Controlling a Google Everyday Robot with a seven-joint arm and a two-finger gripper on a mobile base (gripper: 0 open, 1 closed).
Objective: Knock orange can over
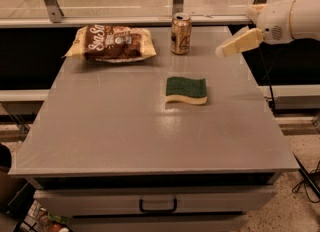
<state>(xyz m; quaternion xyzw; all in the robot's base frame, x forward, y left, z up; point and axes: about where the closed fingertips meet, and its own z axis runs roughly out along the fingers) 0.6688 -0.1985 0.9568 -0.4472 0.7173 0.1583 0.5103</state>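
Note:
The orange can (181,33) stands upright near the back edge of the grey table (125,126), with a silver top rim. My gripper (224,51) reaches in from the right on a white arm, its cream fingers pointing left and down. It hangs above the table's back right part, to the right of the can and apart from it. It holds nothing that I can see.
A brown snack bag (112,43) lies at the back left. A green and yellow sponge (186,90) lies right of the table's middle. A railing and glass run behind the table. A drawer with a black handle (157,207) is below the front edge.

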